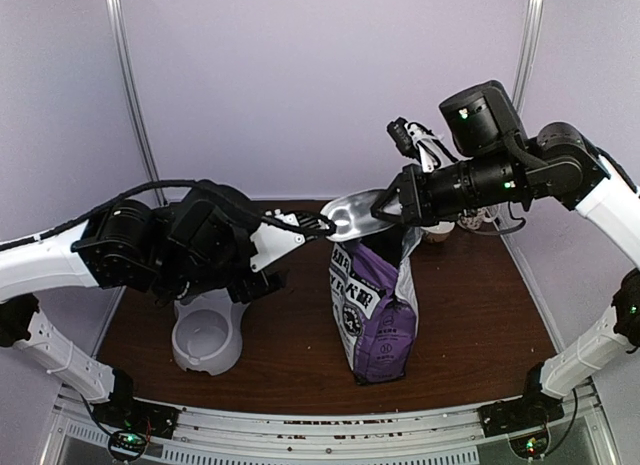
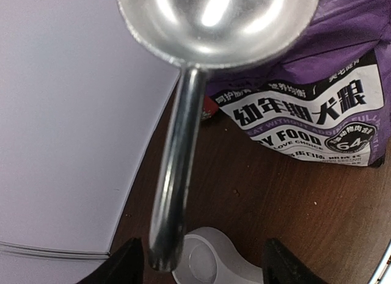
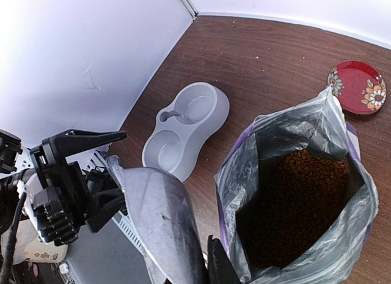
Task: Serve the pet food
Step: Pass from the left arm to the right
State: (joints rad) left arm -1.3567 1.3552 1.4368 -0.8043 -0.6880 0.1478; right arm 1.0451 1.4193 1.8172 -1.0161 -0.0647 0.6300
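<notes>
Gripping the empty metal scoop [image 1: 355,217] by its bowl, right gripper [image 1: 392,207] is clenched; left gripper [image 2: 206,259] released, jaws wide around the handle | pet food [image 3: 299,198] all inside the open purple bag [image 1: 375,305]; none scooped or served | white feeder [image 1: 205,335] empty; red plate [image 3: 359,85] beyond; the bag's crumpled mouth may hinder scooping

An open bag [image 3: 287,134] stands at right, brown pet food [image 3: 299,204] inside. A metal scoop [image 3: 162,223] fills the foreground; beyond sit a grey double bowl [image 3: 183,128] and a red plate [image 3: 359,87].
</notes>
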